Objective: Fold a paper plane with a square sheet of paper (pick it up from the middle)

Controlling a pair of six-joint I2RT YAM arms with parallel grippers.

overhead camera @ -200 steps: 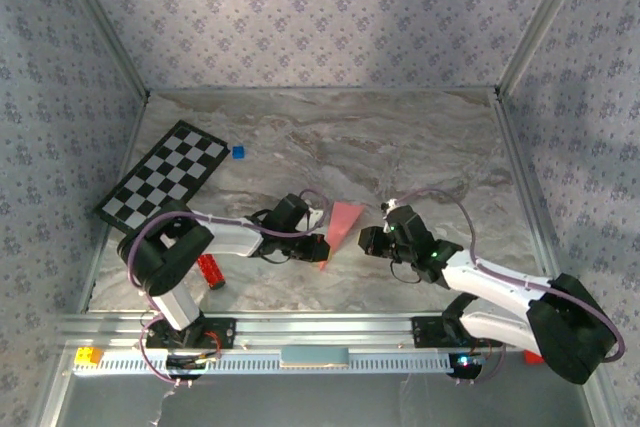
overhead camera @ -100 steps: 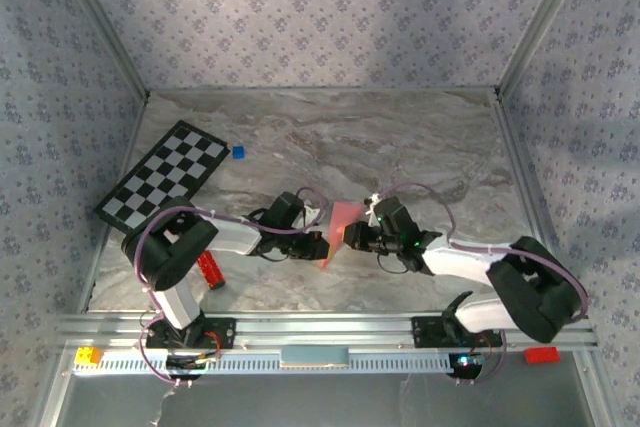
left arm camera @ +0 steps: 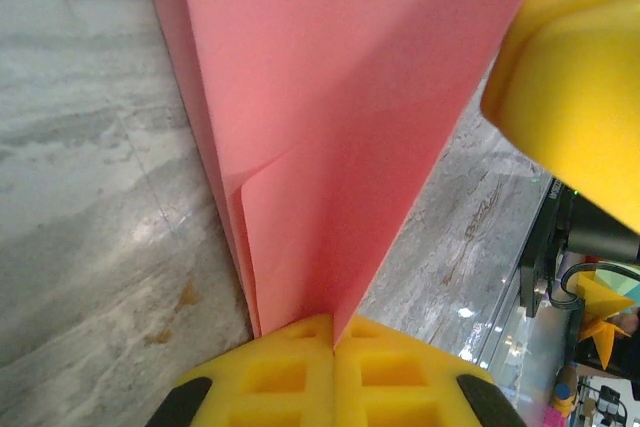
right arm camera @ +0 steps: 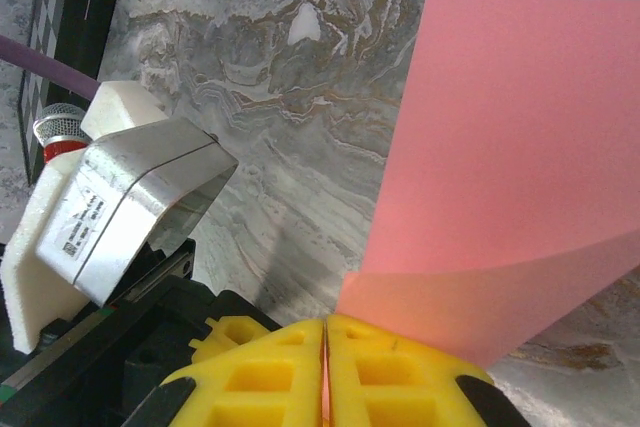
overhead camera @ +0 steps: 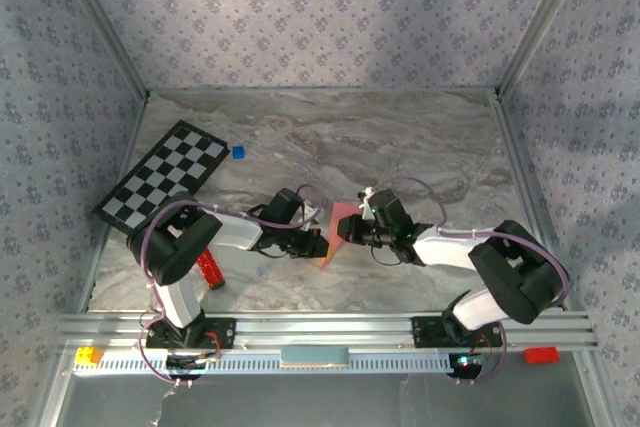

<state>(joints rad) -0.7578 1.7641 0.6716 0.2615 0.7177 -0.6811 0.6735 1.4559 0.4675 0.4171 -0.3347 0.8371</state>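
The left pincer [left arm camera: 333, 325] is pressed shut on the near tip of the part-folded paper [overhead camera: 336, 231] at mid-counter [overhead camera: 420, 147], and the paper's right edge has just been reached and pinched by the right pincer [right arm camera: 325, 332], swung in from the right, so the next crease can likely be worked two-handed.

Top view: bright, even overhead light, no glare. Soft short shadows lie under both arms on the grey marbled table [overhead camera: 400, 137]. The patterned blue-grey back wall [overhead camera: 320, 17] is lighter mid, dimmer at the sides. Left wrist: the folded salmon-pink paper sheet [left arm camera: 350, 97] is very close and slightly soft. The right pincer's yellow finger upper right is blurred, with small bright reflections lower right. Right wrist: table veins sharp, dark shadow beside the silver metal block [right arm camera: 130, 197].
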